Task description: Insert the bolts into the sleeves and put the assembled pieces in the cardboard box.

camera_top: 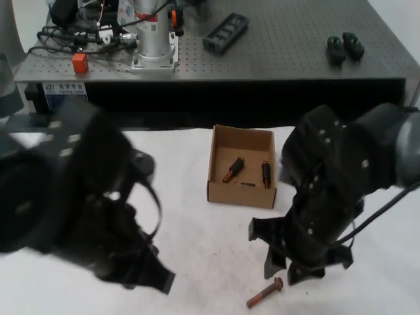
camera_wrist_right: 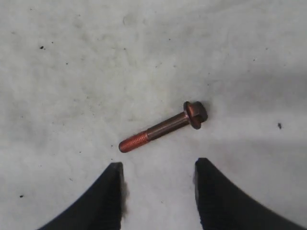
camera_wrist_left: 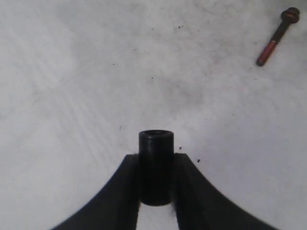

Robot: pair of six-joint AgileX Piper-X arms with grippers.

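We find one copper-coloured bolt with a flanged hex head [camera_wrist_right: 163, 127] lying flat on the white cloth [camera_top: 197, 256], bare and not yet in any sleeve. In the high view it sits near the front edge of the cloth, well apart from the cardboard box. The right gripper [camera_wrist_right: 158, 167] hangs just above it with its two black fingers spread wide and nothing between them; in the right wrist view the bolt lies just beyond the fingertips, not touching either one.

The short black cylindrical sleeve [camera_wrist_left: 156, 143] is off the cloth, clamped between the fingers of the left gripper [camera_wrist_left: 156, 165], with its open bore pointing away from the wrist. From the left wrist view we see the same bolt farther off on the cloth, well apart from the sleeve.

The small open brown cardboard box [camera_top: 239, 193] stands on the cloth between the two arms, farther back. Inside it we count two assembled pieces, each a copper bolt in a black sleeve: one [camera_top: 233, 169] lies tilted towards the middle, the other [camera_top: 266, 173] lies by the right wall.

Beyond the cloth we see a perforated metal bench [camera_top: 275, 59] carrying a black slotted tray [camera_top: 225, 31], two small dark parts [camera_top: 344, 47], a small orange block [camera_top: 79, 63] and a silver cylindrical post [camera_top: 154, 33].
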